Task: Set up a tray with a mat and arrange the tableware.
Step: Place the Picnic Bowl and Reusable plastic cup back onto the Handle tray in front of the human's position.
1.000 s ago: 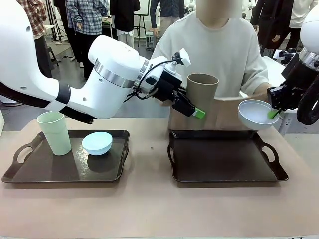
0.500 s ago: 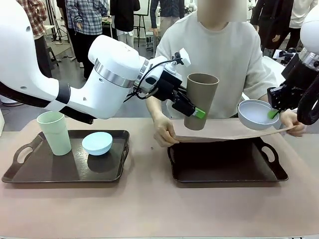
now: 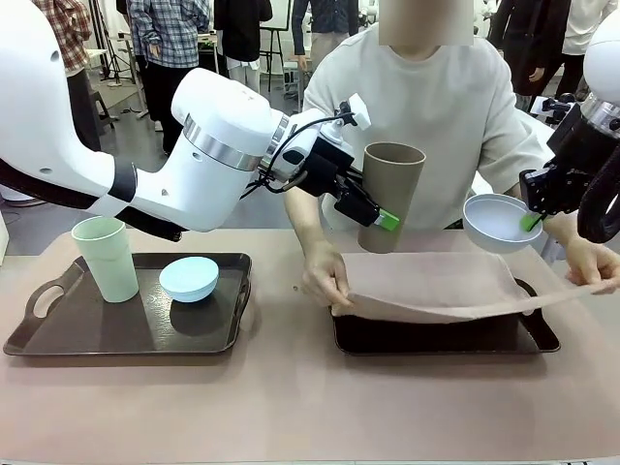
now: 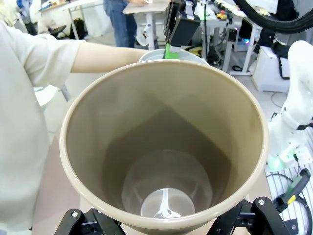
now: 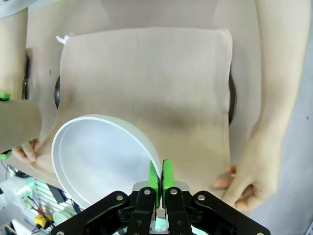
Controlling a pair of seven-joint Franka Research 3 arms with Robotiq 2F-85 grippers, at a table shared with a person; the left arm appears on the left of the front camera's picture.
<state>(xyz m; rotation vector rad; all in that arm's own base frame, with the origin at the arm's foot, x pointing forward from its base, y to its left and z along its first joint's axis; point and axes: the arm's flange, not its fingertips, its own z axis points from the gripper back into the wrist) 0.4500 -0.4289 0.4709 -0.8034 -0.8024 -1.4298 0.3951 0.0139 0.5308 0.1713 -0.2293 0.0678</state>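
mat stage is abt halfway, nothing placed on it yet. person across the table [image 3: 291, 407] has the beige mat [image 3: 426, 286] draped over the right tray [image 3: 436, 347]. one hand [image 3: 325, 276] pins the corner on the side twd the other tray. the other hand [image 3: 599, 266] holds the opposite corner out past the tray's handle. so that end hangs lifted off the tray and the front edge isn't down flat either.

both arms are loaded and hang in the air behind the tray. left gripper [image 3: 386, 219] is clamped across the brown tumbler [image 3: 392, 189] low on its wall. the tumbler is upright, mouth up, above the tray's back-left corner and clear of the mat. its wrist cam looks straight down into it, and it's empty. right gripper [image 3: 531, 221] has its green pads pinched tight on the rim of the pale bowl [image 3: 496, 221], one pad inside and one outside. the bowl hangs over the tray's back-right part, above the mat, not touching it.

the other two pieces haven't been dealt with. mint tumbler [image 3: 107, 260] stands upright on the left tray [image 3: 126, 334], w/ the light blue bowl [image 3: 189, 279] just beside it.

my read: mat has to be smoothed and let go first. then tumbler and bowl go down, then prob the two pieces from the left tray. so most of the arranging is left.
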